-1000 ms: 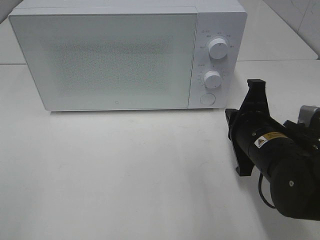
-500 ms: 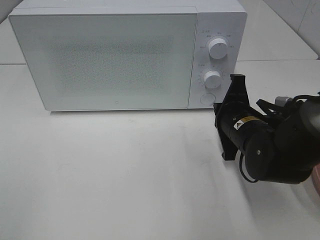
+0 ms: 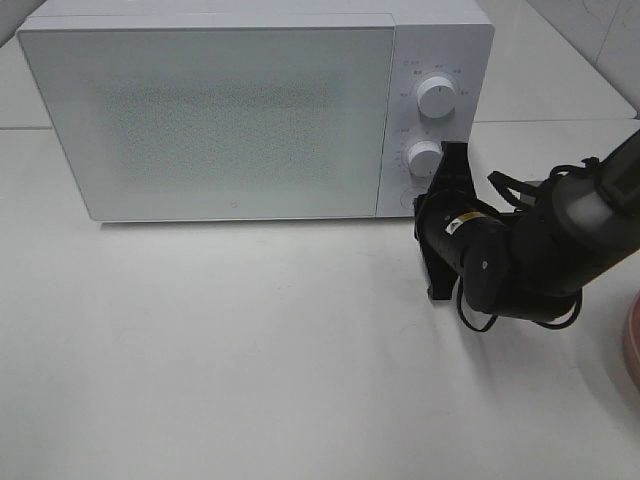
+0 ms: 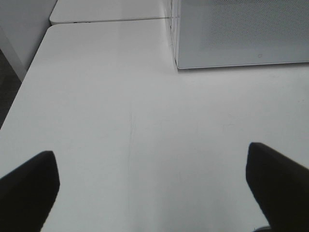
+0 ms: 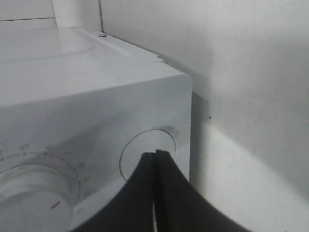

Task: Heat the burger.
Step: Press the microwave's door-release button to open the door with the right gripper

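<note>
The right gripper (image 5: pixel 155 154) has its two dark fingers (image 5: pixel 176 198) pressed together with nothing between them. In the right wrist view their joined tips point at the round button (image 5: pixel 140 145) at the lower corner of the control panel. The tips are very close to the button, but whether they touch it cannot be told. Just beside the button on that panel is the lower knob (image 3: pixel 424 158), with the upper knob (image 3: pixel 436 96) above it. Both belong to a white microwave (image 3: pixel 220 110) whose door is closed. The black right arm (image 3: pixel 540 250) reaches in from the right side of the high view, low over the white table (image 3: pixel 250 350).

The left gripper (image 4: pixel 154 193) has its fingers (image 4: pixel 29 186) spread wide apart and empty. They hang over bare table near the microwave's far left corner.

A pinkish curved rim (image 3: pixel 633 335) shows at the right edge of the high view, on the table in front of the right arm.

The burger is out of sight in all three views.
</note>
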